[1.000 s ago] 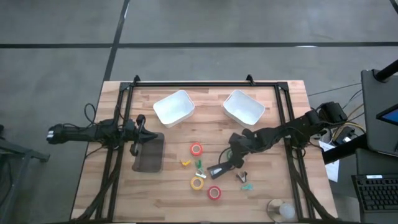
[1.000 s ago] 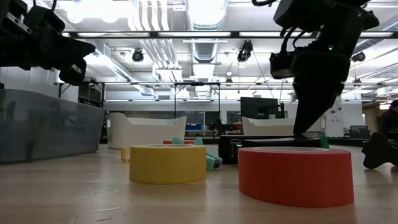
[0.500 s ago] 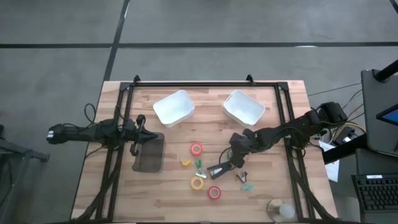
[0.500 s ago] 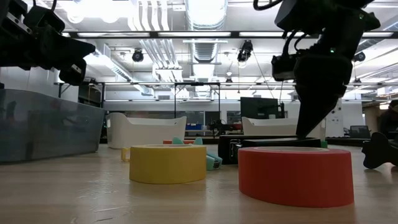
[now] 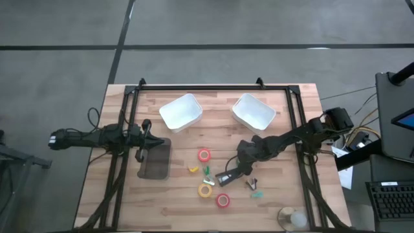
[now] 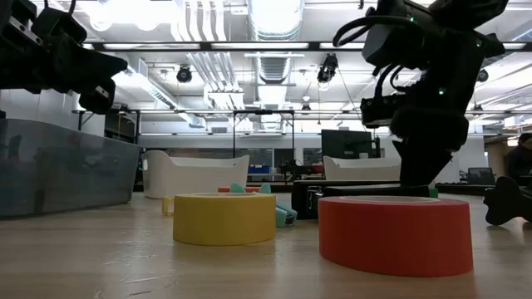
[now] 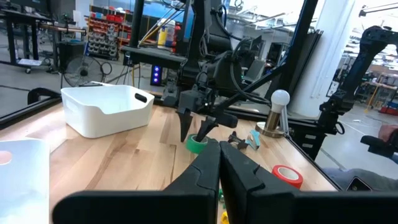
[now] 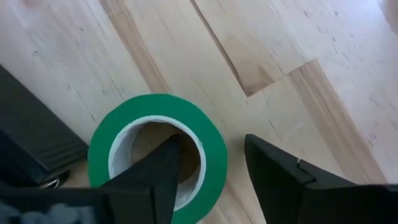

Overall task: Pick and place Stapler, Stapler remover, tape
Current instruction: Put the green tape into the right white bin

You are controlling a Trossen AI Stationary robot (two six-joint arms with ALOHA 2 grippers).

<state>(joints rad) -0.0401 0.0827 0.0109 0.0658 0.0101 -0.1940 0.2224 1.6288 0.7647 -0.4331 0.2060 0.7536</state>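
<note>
I count four tape rolls on the wooden table (image 5: 284, 200): the orange tape roll (image 5: 204, 155) near the middle; the yellow tape roll (image 5: 206, 190) and the red tape roll (image 5: 223, 200) toward the near edge; and the green tape roll (image 8: 158, 152), which from above is mostly hidden under my right arm; one black stapler (image 5: 227, 177) lies just beside that green roll, between it and the red one.

My right gripper (image 8: 208, 165) is low over the green roll with its fingers spread; one finger reaches down into the white core and the other stands outside the ring, so the roll's wall sits between them, not yet clamped; the stapler's dark body shows touching or nearly touching the roll in the right wrist view.

My left gripper (image 7: 219, 163) waits at the table's left side above one smoky translucent bin (image 5: 154, 160), its fingers pressed together on nothing.

Two white bins sit at the far side: the left white bin (image 5: 180, 112) and the right white bin (image 5: 253, 111); several small coloured claw-shaped pieces (image 5: 257, 193) lie scattered near the rolls; I cannot count them surely.
</note>
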